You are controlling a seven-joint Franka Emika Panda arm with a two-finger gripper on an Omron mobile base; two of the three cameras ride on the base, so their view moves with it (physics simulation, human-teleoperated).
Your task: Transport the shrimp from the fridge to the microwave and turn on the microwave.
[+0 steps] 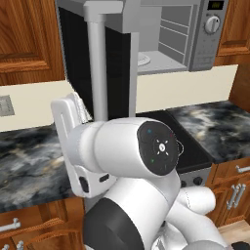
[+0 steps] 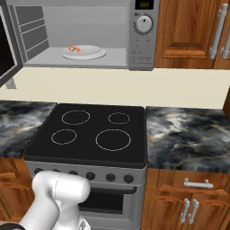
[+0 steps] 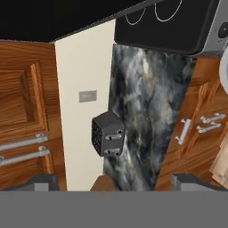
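Observation:
The microwave (image 2: 90, 36) hangs above the stove with its black glass door (image 1: 78, 58) swung wide open, bar handle (image 1: 97, 63) facing out. Inside, a small orange shrimp (image 2: 74, 49) lies on a white plate (image 2: 90, 54). The side panel carries a round knob (image 2: 143, 24) under a green display (image 2: 144, 4). My gripper (image 3: 116, 182) is open, its fingertips (image 3: 42, 180) far apart with nothing between them. It points away from the microwave, at the counter left of the stove. The fridge is out of view.
A black four-ring stove (image 2: 90, 134) with an oven sits under the microwave. Dark marble counters (image 2: 188, 130) flank it. A small dark toaster-like box (image 3: 108, 134) stands on the left counter near a wall outlet (image 3: 87, 95). Wooden cabinets (image 2: 193, 31) surround the microwave.

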